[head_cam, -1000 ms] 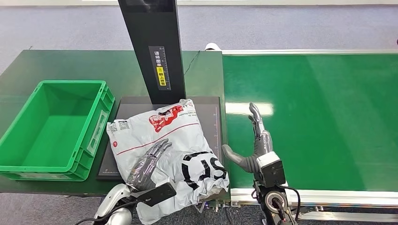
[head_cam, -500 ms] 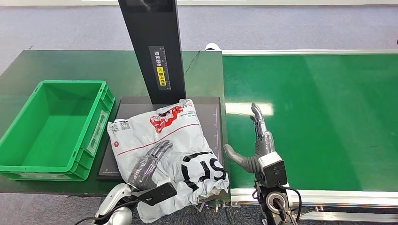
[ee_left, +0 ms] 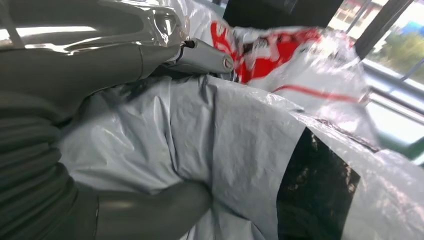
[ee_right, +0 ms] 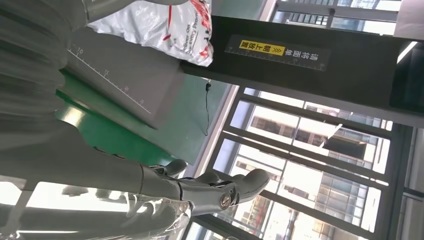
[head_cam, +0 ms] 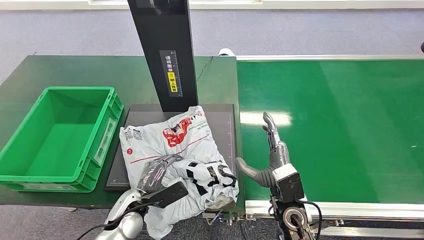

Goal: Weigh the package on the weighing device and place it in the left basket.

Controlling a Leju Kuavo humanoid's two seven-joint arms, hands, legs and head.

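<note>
Two hands in play. Left hand (head_cam: 156, 173) now curled in, pinching soft grey plastic mail bag (head_cam: 175, 150); fingers lay flat before. Bag bunched up, pulled toward 6 o'clock, resting on flat dark weighing plate (head_cam: 222, 120). Right hand (head_cam: 270, 155) open, fingers spread, at 3 o'clock. Looks ready to lift toward green plastic basket (head_cam: 30, 167) at 9 o'clock.

Left hand (head_cam: 156, 172) fingers curled gripping, right hand (head_cam: 270, 160) spread flat
</note>
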